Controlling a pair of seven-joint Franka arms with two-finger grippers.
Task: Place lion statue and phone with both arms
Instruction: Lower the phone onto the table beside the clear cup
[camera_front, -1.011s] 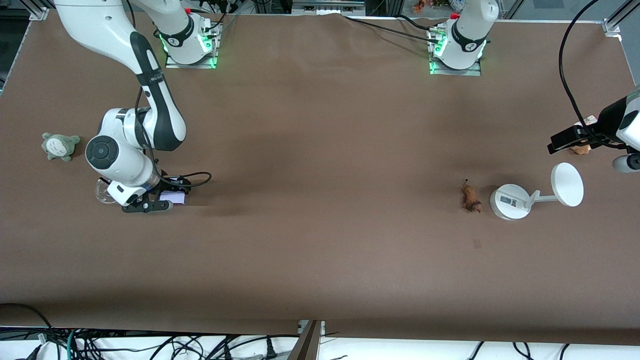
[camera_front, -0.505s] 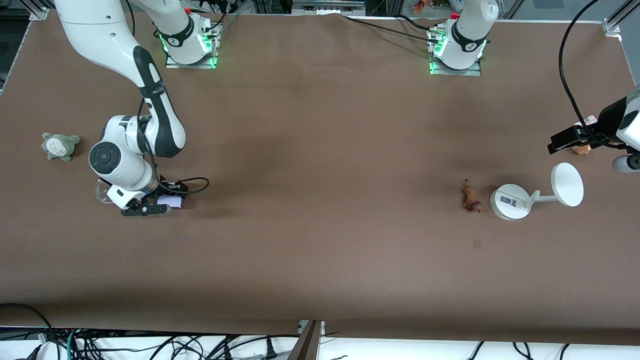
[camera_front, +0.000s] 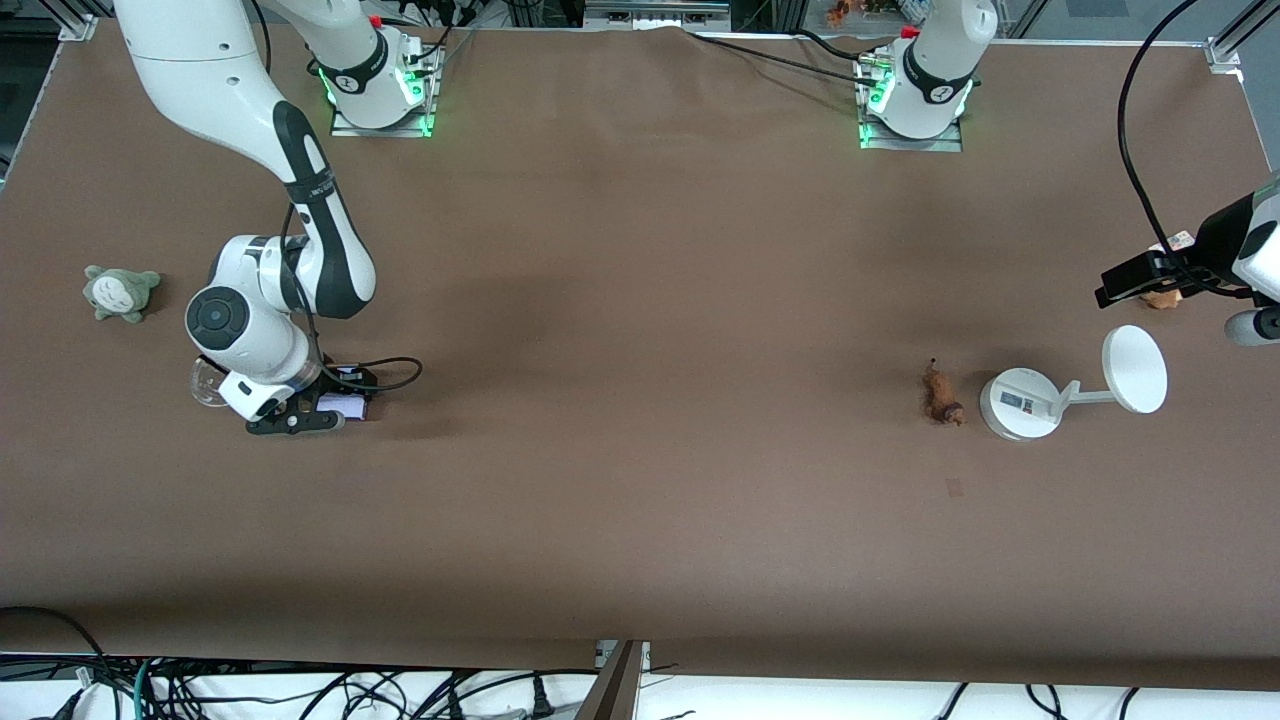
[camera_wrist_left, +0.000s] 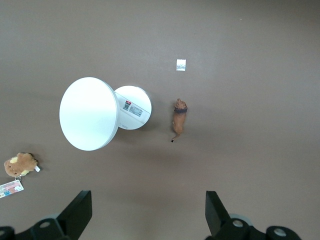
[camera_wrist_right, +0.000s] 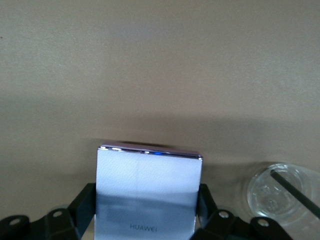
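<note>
The phone (camera_wrist_right: 149, 192) is clamped between the right gripper (camera_wrist_right: 148, 210) fingers, just off the table (camera_front: 640, 400) beside a clear cup (camera_wrist_right: 280, 192). The left gripper (camera_wrist_left: 147, 217) is held spread wide and empty, high over the lion statue (camera_front: 941, 395), which lies beside the white stand (camera_front: 1020, 403).

— Is there any writing that can be read?
— Yes: the phone (camera_wrist_right: 149, 192) carries the brand name "HUAWEI" in small grey letters near its lower edge in the right wrist view.
— Anything else?
— The white stand (camera_wrist_left: 131, 105) bears a printed label on its round base, but its marks are too small to read.
</note>
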